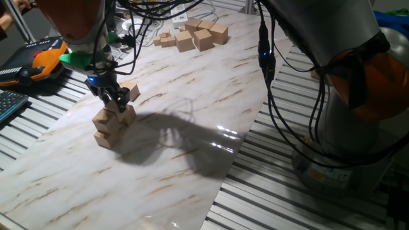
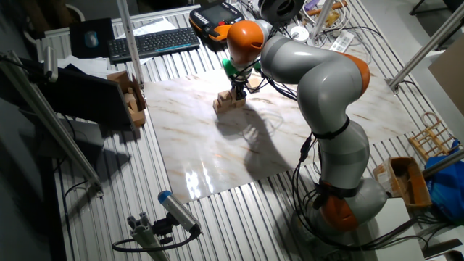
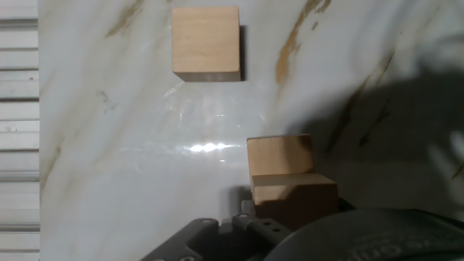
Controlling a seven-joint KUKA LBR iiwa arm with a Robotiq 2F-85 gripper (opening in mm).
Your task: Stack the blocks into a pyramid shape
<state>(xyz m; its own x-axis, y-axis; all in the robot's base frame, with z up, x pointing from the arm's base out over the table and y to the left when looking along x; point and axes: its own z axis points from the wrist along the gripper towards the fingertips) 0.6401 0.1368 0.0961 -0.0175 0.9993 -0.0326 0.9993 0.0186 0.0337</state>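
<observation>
Tan wooden cubes form a small stepped heap (image 1: 112,124) on the near left part of the marble board (image 1: 192,128), and the pincer (image 1: 115,102) stands directly over its top. The dark fingers reach down to the highest cube, but I cannot tell if they clench it or are released. In the hand view, the stacked cubes (image 3: 290,181) lie just under the hand, and one single cube (image 3: 206,43) rests alone on the board, a little apart. Just behind the pincer, another cube (image 1: 131,91) lies. At the far edge, loose wooden blocks (image 1: 195,35) sit together, well apart from the heap.
</observation>
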